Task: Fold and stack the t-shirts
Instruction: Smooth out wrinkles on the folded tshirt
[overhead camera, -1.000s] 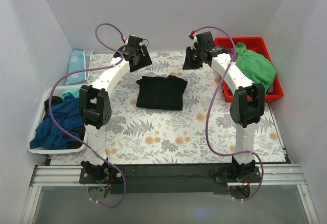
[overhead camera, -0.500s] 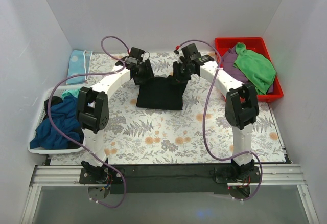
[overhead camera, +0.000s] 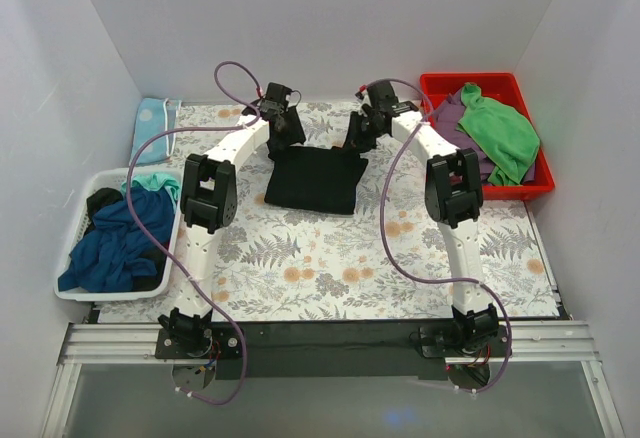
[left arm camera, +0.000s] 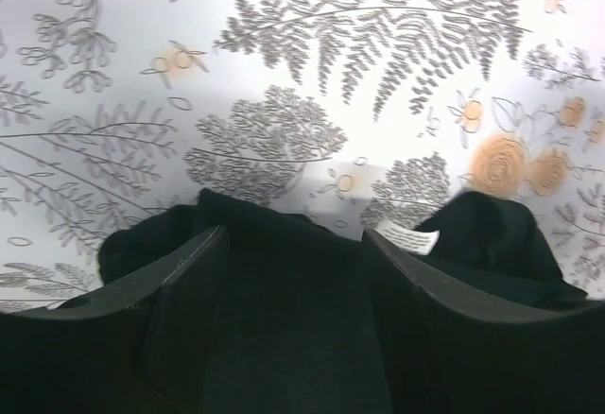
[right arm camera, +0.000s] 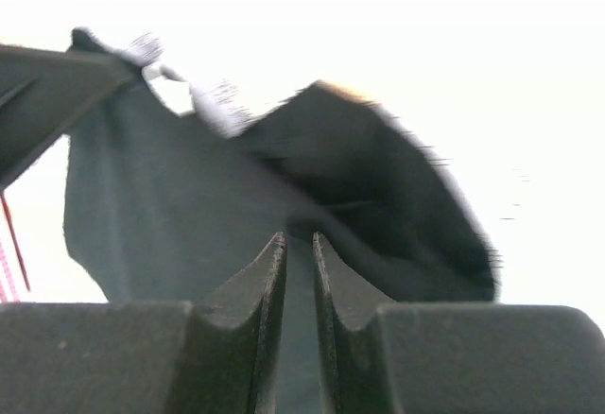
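A black t-shirt (overhead camera: pixel 315 178) lies folded into a rough rectangle at the middle of the flowered table. My left gripper (overhead camera: pixel 285 134) is at its far left corner. In the left wrist view the gripper (left arm camera: pixel 295 244) is open, with black cloth (left arm camera: pixel 284 319) lying between the wide-apart fingers and a small white label (left arm camera: pixel 413 238) by the right finger. My right gripper (overhead camera: pixel 362 136) is at the far right corner. In the right wrist view the gripper (right arm camera: pixel 297 244) is nearly closed, with dark cloth (right arm camera: pixel 189 197) lying beneath its fingertips.
A white basket (overhead camera: pixel 100 180) at the left holds dark blue (overhead camera: pixel 110 248) and teal shirts. A red bin (overhead camera: pixel 440 83) at the back right holds green (overhead camera: pixel 500 128) and purple cloth. A light blue cloth (overhead camera: pixel 152 128) lies at the back left. White walls close in three sides.
Both grippers have come down from above the table's far side onto the far edge of the black shirt. The arms have lowered.
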